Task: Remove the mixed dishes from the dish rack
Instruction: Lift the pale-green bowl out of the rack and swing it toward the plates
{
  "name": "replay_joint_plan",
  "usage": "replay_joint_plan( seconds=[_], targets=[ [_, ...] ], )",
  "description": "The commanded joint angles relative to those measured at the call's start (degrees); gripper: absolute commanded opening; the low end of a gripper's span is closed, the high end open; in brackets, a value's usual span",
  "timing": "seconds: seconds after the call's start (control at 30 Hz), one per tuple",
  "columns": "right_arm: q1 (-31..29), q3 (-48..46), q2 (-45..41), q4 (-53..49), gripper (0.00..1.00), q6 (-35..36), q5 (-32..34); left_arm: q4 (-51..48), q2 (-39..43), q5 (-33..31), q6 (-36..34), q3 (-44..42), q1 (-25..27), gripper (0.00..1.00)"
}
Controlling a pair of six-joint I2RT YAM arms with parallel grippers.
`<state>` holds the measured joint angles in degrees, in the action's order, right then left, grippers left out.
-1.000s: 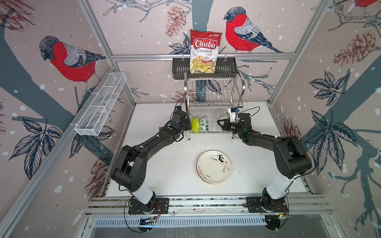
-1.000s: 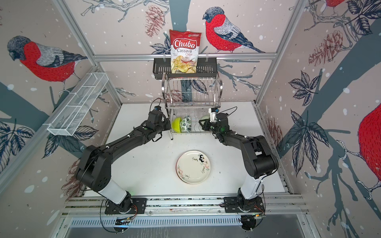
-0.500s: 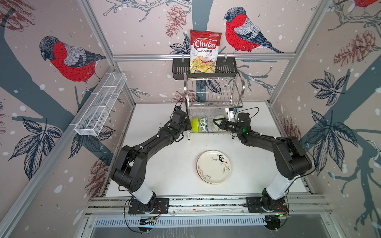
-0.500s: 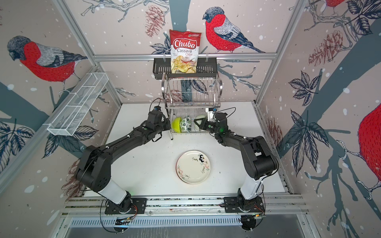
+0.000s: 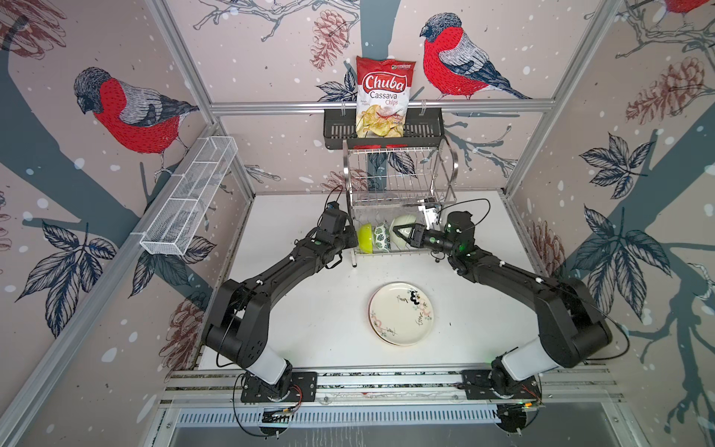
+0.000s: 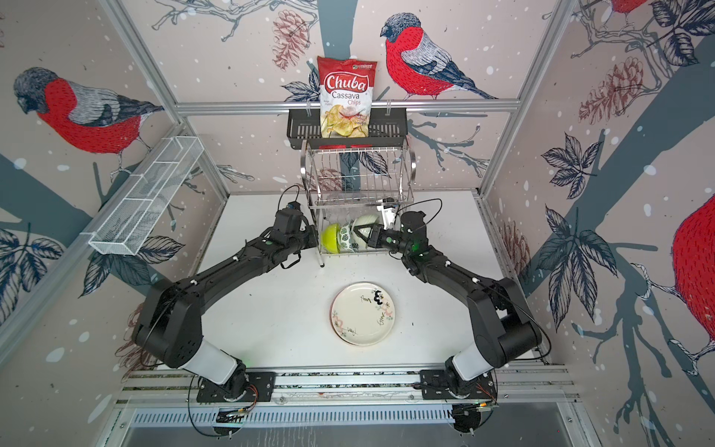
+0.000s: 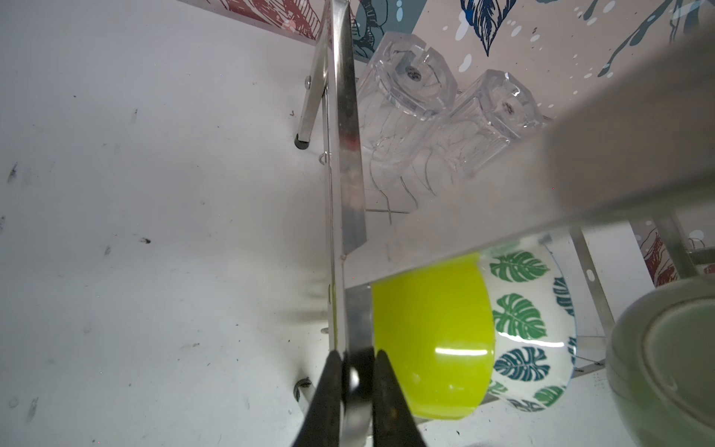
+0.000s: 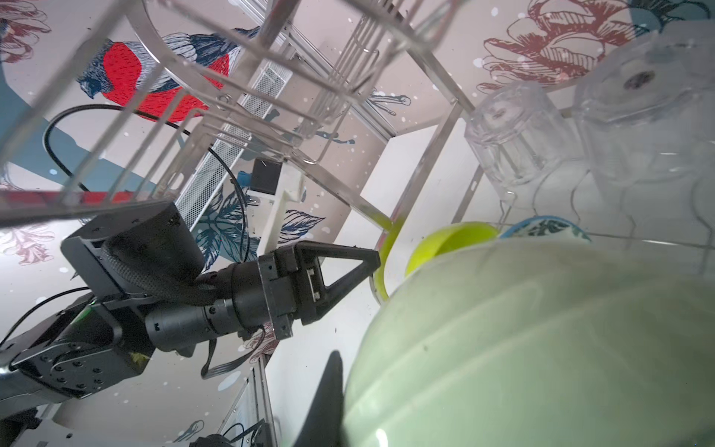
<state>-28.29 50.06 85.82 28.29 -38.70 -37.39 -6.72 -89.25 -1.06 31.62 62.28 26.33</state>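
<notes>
The lime bowl [image 7: 429, 340] is glowing yellow-green; the leaf bowl [image 7: 522, 321] is wearing green and teal leaves on white; the third bowl [image 8: 541, 348] is showing pale green; the plate [image 5: 400, 313] is carrying doodles on cream.

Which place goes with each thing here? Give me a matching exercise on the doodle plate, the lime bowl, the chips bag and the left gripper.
Things:
1. doodle plate
2. lime bowl
3. chips bag
4. left gripper

Places:
A. standing in the black basket on the back wall
B. clamped on an end tube of the dish rack
C. lying flat on the table
D. on edge in the dish rack's lower tier

Pairs: 1-C, 2-D, 3-A, 4-B
</notes>
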Motion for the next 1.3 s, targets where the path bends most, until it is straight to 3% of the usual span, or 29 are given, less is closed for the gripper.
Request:
replay_joint_plan(
  seconds=[0.0,0.13,0.3,0.57,0.7,0.9,1.17,1.27],
  targets=[
    [-1.41,-1.39,-3.88,-3.21,0.09,6.08,1.59,-0.74,1.84,1.60,0.91,-0.37,-0.11,0.12],
    [-3.63,-3.89,-8.62,-8.01,0.08,8.31,4.62,-1.75,4.22,1.32,0.95,-1.40,-0.11,0.14],
    [-5.76,-6.34,-12.81,-13.45,0.08,10.47,7.77,-2.04,7.10,0.21,1.01,-3.76,-0.09,0.29],
    [-9.42,-6.20,-17.48,-21.75,0.08,13.99,14.62,-3.63,13.38,1.59,2.40,-8.94,-0.05,0.40],
    [-15.47,-3.75,-17.38,-29.10,0.08,18.43,22.17,-7.61,17.87,0.63,2.30,-10.28,-0.05,0.50],
    [-25.78,1.94,-13.11,-39.63,0.07,24.35,31.91,-10.03,25.02,2.59,1.11,-13.19,-0.07,0.76],
    [-44.15,15.86,-0.85,-57.03,0.04,33.61,53.08,-18.51,22.11,15.80,-4.84,-5.64,-0.06,0.94],
    [-48.87,19.74,3.21,-62.43,0.01,36.81,57.99,-20.62,19.64,20.93,-6.88,-2.18,-0.08,0.96]
  ],
)
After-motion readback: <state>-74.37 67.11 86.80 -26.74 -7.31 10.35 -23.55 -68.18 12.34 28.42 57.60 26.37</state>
